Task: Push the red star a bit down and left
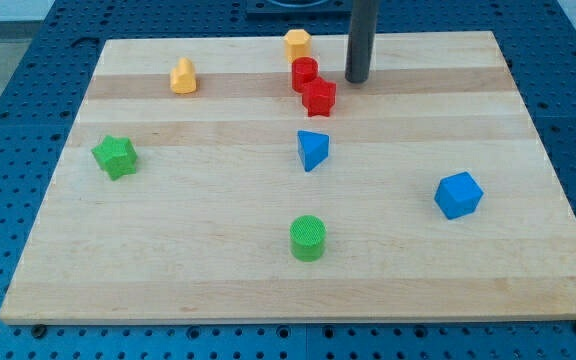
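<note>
The red star [319,97] lies near the view's top centre of the wooden board [168,260]. A red cylinder [304,73] touches it at its upper left. My tip [357,79] stands a little to the upper right of the red star, with a small gap between them. The dark rod rises straight up out of the view's top.
An orange hexagonal block [297,44] sits above the red cylinder. An orange block [183,76] lies at the top left, a green star [116,156] at the left, a blue triangular block [312,150] in the centre, a green cylinder [308,238] below it, a blue cube-like block [458,195] at the right.
</note>
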